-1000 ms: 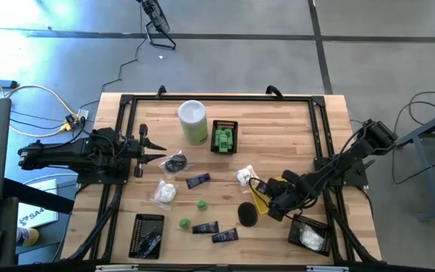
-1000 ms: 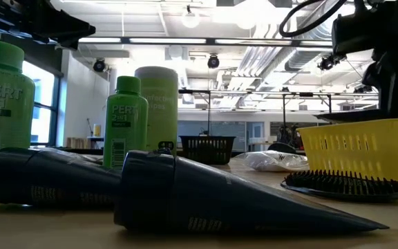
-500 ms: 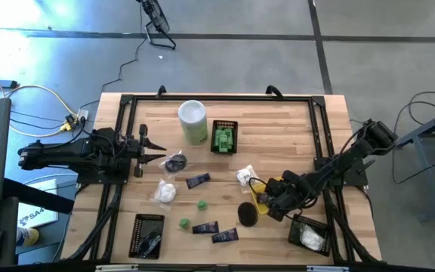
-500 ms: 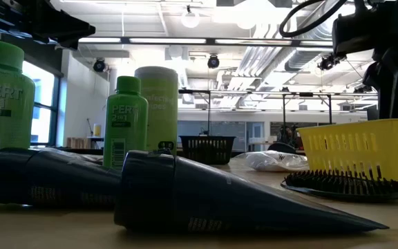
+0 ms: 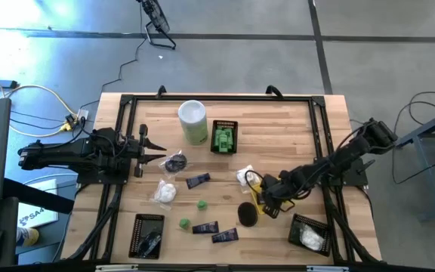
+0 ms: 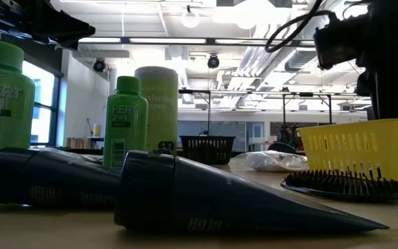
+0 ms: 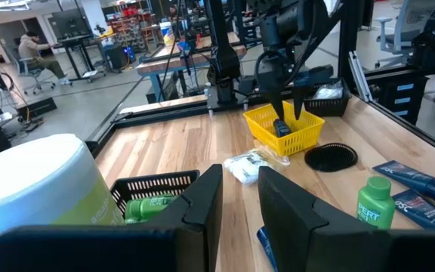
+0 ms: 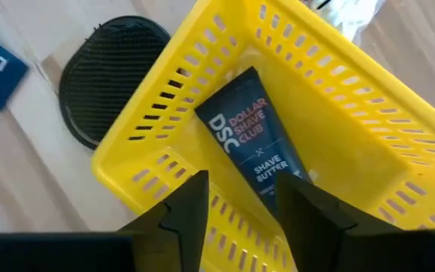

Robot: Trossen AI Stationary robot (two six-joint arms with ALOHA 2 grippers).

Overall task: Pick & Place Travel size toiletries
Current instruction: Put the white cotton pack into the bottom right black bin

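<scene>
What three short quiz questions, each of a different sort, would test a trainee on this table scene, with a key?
1. True or false: the dark navy tube lies inside the yellow basket.
2. Which arm reaches over the yellow basket? A) left B) right C) both
3. Fill in: the green bottles lie in a ____ basket beside the tall canister.

Key
1. True. The right wrist view shows the tube on the basket's floor, with the right gripper open above it.
2. B. The left gripper waits at the table's left edge.
3. Black.
</scene>
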